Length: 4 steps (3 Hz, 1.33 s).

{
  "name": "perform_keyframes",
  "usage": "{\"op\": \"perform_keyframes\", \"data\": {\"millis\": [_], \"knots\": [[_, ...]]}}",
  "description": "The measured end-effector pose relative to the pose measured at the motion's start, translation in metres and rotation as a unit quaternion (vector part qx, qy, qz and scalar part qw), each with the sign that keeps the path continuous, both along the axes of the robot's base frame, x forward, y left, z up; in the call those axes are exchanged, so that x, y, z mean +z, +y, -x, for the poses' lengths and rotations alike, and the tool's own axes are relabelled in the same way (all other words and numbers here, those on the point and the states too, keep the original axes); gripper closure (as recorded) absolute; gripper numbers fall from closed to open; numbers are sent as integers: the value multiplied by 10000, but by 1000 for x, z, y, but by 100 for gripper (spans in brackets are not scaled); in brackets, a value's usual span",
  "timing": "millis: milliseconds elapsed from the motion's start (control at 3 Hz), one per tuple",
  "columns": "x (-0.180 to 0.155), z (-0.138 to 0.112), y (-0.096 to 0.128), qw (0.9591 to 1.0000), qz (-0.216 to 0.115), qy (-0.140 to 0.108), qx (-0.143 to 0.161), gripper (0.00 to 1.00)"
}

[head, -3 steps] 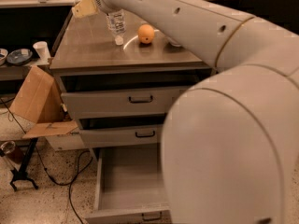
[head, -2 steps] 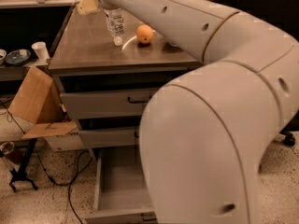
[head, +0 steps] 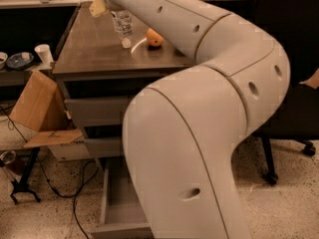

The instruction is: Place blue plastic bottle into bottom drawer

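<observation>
The blue plastic bottle (head: 122, 24), clear and ribbed, is at the back of the brown cabinet top (head: 94, 54), tilted with its white cap pointing down. My gripper (head: 114, 10) is at the end of the arm at the top edge of the view, right over the bottle's upper end, and mostly hidden by the arm. The bottom drawer (head: 118, 203) is pulled open near the floor, its grey inside partly covered by my arm. The two shallower drawers (head: 94, 111) above it are shut.
An orange (head: 154, 38) sits on the cabinet top to the right of the bottle. A cardboard box (head: 34, 101) and a white cup (head: 44, 53) are on the left. A black office chair (head: 294, 83) stands on the right. Cables lie on the floor.
My arm's elbow has swung further across the view and now hides more of the drawers. The bottle has stayed in place, and the end of the arm has moved slightly and turned.
</observation>
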<state>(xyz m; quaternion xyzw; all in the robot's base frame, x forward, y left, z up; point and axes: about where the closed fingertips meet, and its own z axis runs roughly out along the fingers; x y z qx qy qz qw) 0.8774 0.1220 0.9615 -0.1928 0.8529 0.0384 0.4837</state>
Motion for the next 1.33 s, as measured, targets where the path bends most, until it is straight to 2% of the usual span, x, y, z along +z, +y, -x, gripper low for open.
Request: {"op": "perform_keyframes", "data": {"millis": [667,1000,1333], "knots": [[-9,-9,3,9997,-96,217,-60,63],[-5,-8,1,9996,-213,194,-35,86],[7,0,-2,9991,-393,101,114,100]]}}
